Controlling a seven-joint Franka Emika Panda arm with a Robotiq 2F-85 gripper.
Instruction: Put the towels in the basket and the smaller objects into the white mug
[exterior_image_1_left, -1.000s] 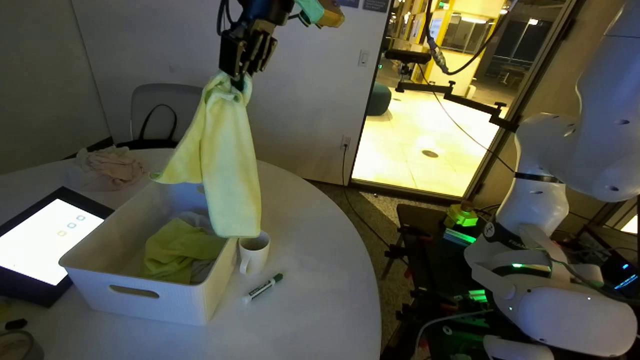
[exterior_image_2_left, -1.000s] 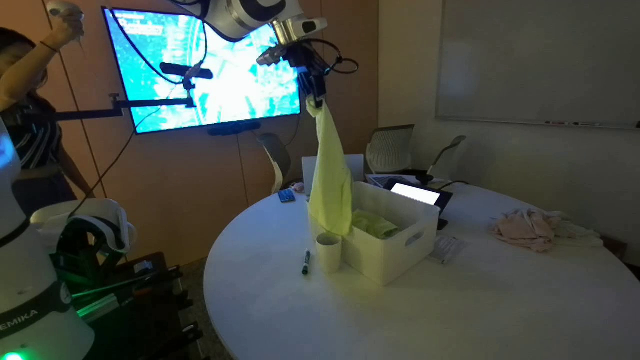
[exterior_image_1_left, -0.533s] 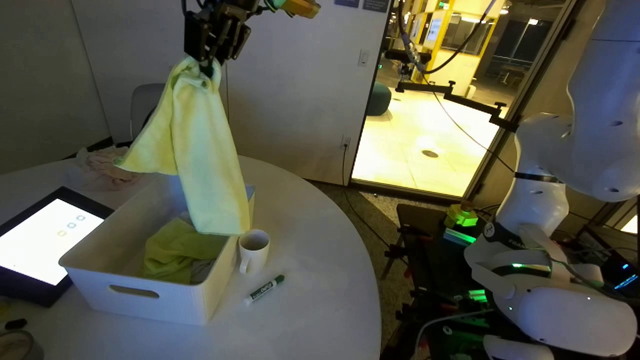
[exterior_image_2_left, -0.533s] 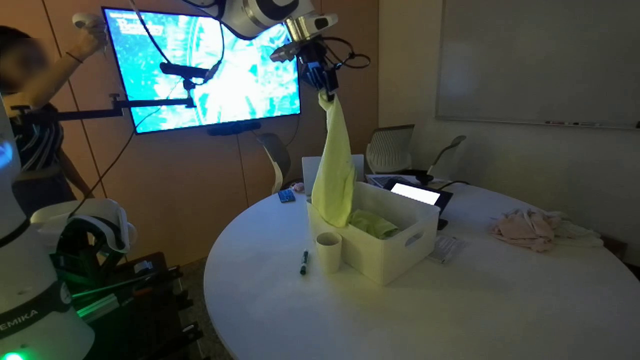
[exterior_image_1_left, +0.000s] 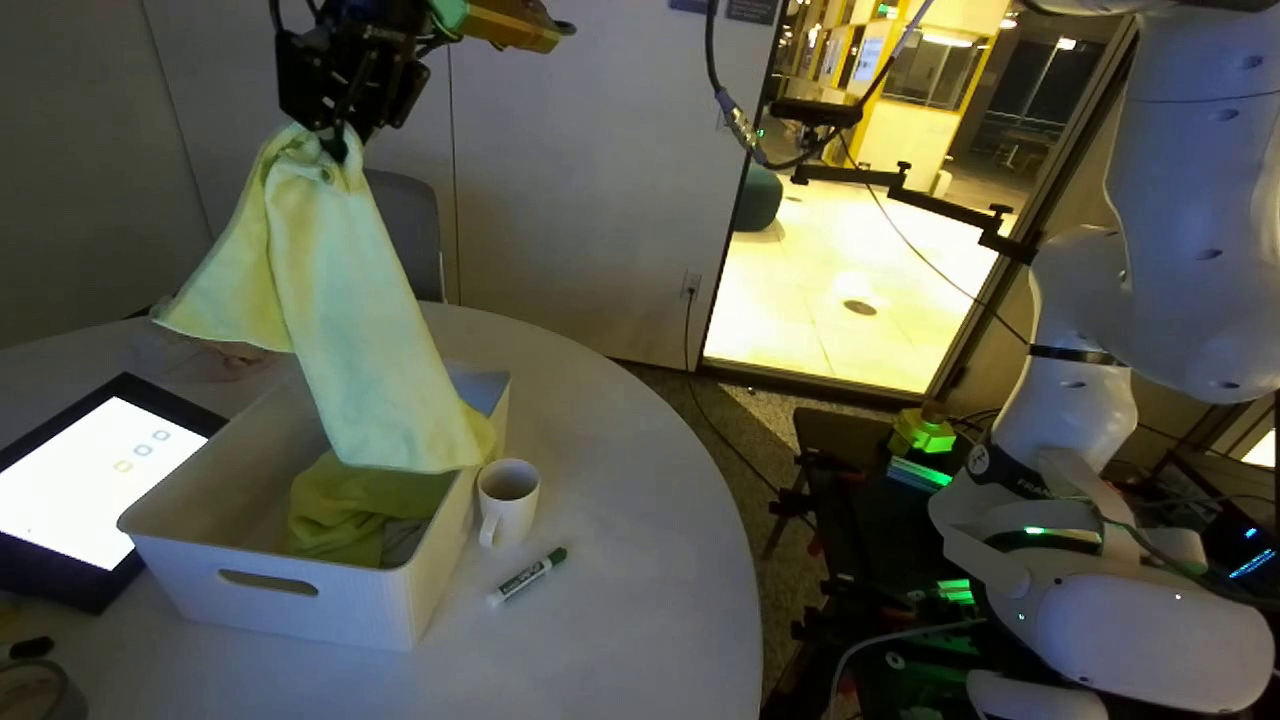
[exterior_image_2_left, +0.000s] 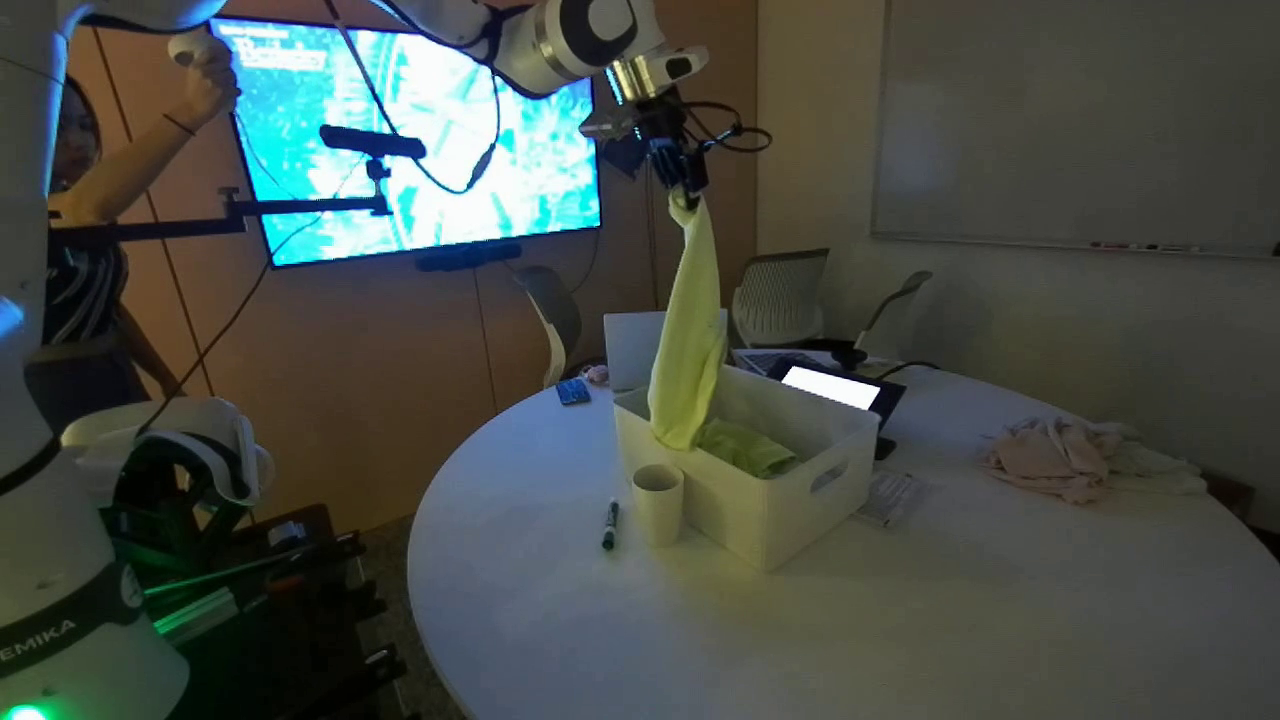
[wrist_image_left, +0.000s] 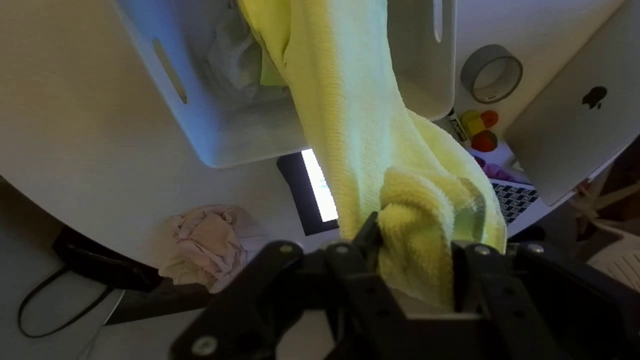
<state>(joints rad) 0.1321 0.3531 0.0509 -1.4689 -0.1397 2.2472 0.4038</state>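
Upper left in an exterior view, the gripper (exterior_image_1_left: 334, 150) has a yellow-green towel (exterior_image_1_left: 350, 330) hanging over the basket (exterior_image_1_left: 345, 610); a second towel (exterior_image_1_left: 335, 510) lies inside, white mug (exterior_image_1_left: 510, 510) just right of the basket, marker (exterior_image_1_left: 528, 577) below. In an exterior view, the held towel hangs down the centre, lower end crossing the near rim, contact unclear. In the wrist view, low, mostly closed jaws pinch bunched towel.

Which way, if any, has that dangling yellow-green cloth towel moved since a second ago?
Yes: in an exterior view, the towel has shifted left relative to the small white cylindrical mug.
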